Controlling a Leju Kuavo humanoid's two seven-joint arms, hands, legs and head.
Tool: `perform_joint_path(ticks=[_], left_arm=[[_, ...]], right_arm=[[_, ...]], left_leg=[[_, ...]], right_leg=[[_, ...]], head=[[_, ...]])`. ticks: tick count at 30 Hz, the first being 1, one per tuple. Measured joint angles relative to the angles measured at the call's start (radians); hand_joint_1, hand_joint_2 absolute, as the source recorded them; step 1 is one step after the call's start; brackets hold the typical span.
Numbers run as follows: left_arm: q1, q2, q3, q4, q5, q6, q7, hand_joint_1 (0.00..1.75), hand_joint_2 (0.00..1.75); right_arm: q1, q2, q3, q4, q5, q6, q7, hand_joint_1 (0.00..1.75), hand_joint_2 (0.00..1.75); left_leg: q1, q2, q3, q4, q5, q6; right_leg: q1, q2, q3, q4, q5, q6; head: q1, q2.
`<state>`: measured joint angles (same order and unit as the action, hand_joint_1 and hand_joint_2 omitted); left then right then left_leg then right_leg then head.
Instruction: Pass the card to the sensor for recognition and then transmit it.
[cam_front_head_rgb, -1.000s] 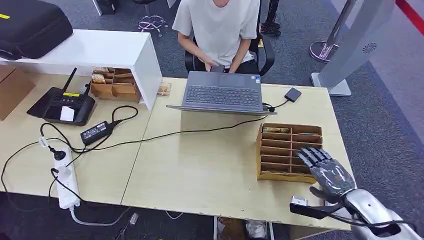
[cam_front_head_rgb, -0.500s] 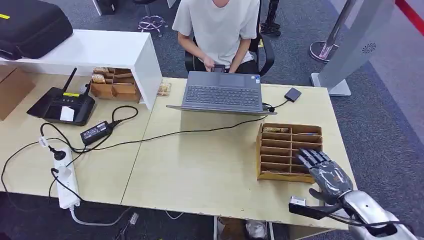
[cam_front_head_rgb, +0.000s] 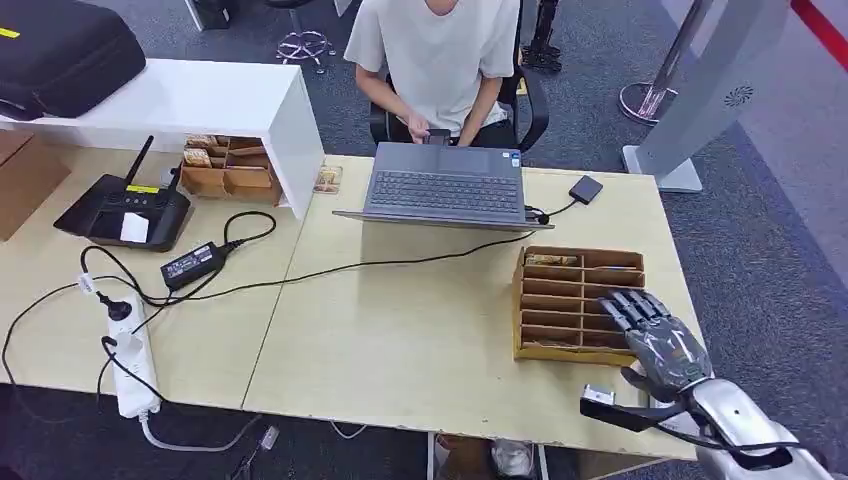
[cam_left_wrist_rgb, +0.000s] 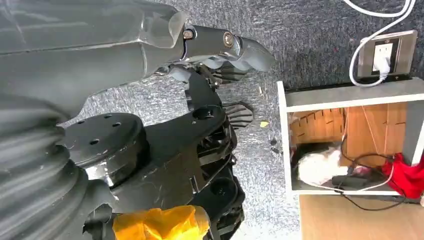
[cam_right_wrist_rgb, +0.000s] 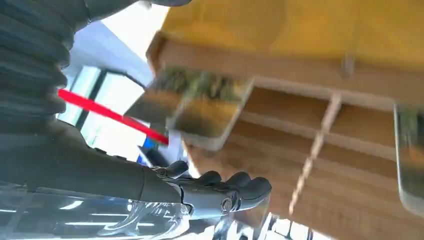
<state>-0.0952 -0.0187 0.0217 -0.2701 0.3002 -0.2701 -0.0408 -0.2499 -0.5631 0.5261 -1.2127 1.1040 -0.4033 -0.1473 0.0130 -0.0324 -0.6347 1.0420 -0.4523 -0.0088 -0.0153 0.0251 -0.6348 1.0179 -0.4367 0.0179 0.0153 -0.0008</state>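
The right hand hovers over the near right corner of the wooden slotted tray, its fingers spread apart and holding nothing, their tips above the tray's nearer slots. In the right wrist view the tray's dividers are close and blurred, with cards standing in two compartments. The tray sits on the worktop; its far-left slot holds cards. Beyond it lies an open laptop with a person seated behind. The left hand hangs over carpet, fingers open, empty.
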Motion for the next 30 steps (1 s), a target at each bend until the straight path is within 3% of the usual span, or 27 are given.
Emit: perform_joint_path(ticks=[6, 30], left_arm=[[0.000, 0.000, 0.000, 0.000, -0.006, -0.006, -0.002, 0.00, 1.75], [0.000, 0.005, 0.000, 0.000, -0.017, -0.008, -0.002, 0.00, 1.75]], right_arm=[[0.035, 0.010, -0.029, -0.057, 0.027, -0.058, -0.003, 0.00, 1.75], [0.067, 0.024, -0.053, -0.087, 0.036, -0.057, -0.001, 0.00, 1.75]], left_leg=[[0.000, 0.000, 0.000, 0.000, 0.000, 0.000], [0.000, 0.000, 0.001, 0.000, 0.000, 0.000]], right_leg=[[0.000, 0.000, 0.000, 0.000, 0.000, 0.000], [0.000, 0.000, 0.000, 0.000, 0.000, 0.000]], head=[[0.000, 0.000], [0.000, 0.000]])
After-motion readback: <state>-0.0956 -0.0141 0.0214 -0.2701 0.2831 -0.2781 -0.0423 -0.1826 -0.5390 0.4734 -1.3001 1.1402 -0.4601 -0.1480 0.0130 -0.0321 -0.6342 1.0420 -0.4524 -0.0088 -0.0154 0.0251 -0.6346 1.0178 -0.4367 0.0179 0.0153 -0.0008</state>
